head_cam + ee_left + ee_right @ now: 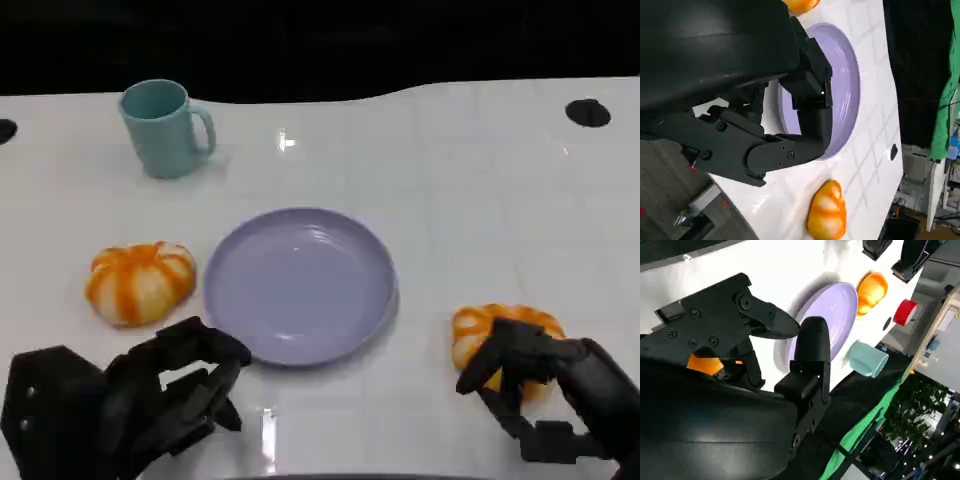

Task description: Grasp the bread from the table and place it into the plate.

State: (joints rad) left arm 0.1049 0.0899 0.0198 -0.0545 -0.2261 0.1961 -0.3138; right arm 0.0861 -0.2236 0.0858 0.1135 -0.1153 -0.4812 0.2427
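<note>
The right hand (545,385) has its fingers (500,358) over the near side of the right bun (480,330), though whether they touch it I cannot tell; the right wrist view shows the fingers (812,340) parted, with a patch of orange bun (705,364) tucked beneath them. That bun sits on the white tabletop (480,200), just beside the near right edge of the plate (300,285) and apart from it. The left hand (150,390) hovers at the near left of the tabletop with its fingers (215,350) loosely spread and holding nothing, the tips close to the near left rim of the plate; in the left wrist view the fingers (805,100) reach over the plate's rim (847,75). A second bun (140,282) lies on the tabletop left of the plate, close to its rim but not touching, beyond the left hand. The lilac plate lies flat in the middle with nothing on it. A teal mug (165,128) stands upright at the far left, well apart from the plate, handle to the right.
</note>
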